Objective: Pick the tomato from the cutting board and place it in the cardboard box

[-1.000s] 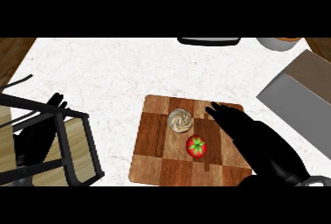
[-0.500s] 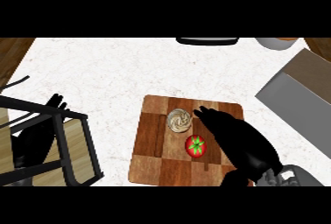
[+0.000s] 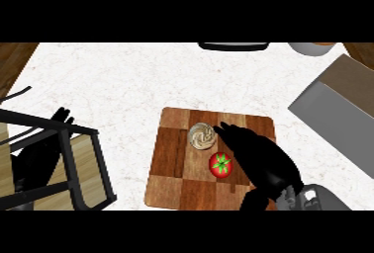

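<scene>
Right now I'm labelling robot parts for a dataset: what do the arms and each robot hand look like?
The right robot hand is glossy black, with slim tapering fingers and a bulky black wrist. Behind it a grey forearm with darker joints enters from the lower edge. The left robot hand is likewise black, partly hidden behind a black frame. No cables or markings show.

Red tomato on cutting board; grey-sided cardboard box right.

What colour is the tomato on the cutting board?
Red with a green stem top, the tomato shows best in the head view.
</scene>
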Robot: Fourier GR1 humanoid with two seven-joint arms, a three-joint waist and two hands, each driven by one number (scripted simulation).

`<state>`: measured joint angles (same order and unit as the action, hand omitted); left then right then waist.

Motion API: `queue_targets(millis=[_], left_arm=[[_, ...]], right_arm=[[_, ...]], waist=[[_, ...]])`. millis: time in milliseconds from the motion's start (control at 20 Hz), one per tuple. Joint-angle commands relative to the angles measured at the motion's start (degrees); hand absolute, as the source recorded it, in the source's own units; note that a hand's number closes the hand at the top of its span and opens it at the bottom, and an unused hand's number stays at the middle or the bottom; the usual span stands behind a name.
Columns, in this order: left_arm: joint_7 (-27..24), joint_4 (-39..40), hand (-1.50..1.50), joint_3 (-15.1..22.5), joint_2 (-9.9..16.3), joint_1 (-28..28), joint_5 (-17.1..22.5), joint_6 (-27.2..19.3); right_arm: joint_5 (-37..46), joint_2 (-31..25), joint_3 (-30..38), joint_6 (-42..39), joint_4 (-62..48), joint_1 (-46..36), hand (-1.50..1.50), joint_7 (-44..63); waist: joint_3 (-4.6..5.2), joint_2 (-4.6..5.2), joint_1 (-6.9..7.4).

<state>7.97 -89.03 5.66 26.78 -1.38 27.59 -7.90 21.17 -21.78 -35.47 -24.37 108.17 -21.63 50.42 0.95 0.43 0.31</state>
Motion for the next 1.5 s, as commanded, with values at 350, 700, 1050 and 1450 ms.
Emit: queue_targets(millis=[350,700,1050,1450], left_arm=[[3.11,-2.7,0.0,-2.74,-0.09,5.76,-1.25,-0.81],[2.01,-2.73,0.0,-4.81,0.74,3.3,-0.97,1.95],[-0.09,-2.25,0.0,-3.13,-2.33,2.04,-4.21,0.84],[-0.28,-1.89,0.0,-4.0,-2.91,1.64,-3.7,3.57]], right_arm=[[7.38,3.65,-2.36,-0.7,-3.46,-0.31,-1.5,-3.05],[8.17,6.75,-1.47,-4.03,-5.13,-1.3,-1.5,0.32],[11.8,9.24,-2.57,-3.52,-7.92,0.26,-1.5,0.76],[13.8,11.25,0.66,-4.72,-16.59,-3.01,-1.5,-2.92]], waist=[[-0.96,-0.4,-0.25],[-0.95,-0.49,-0.07],[-0.95,-0.51,-0.27],[-0.94,-0.4,0.01]])
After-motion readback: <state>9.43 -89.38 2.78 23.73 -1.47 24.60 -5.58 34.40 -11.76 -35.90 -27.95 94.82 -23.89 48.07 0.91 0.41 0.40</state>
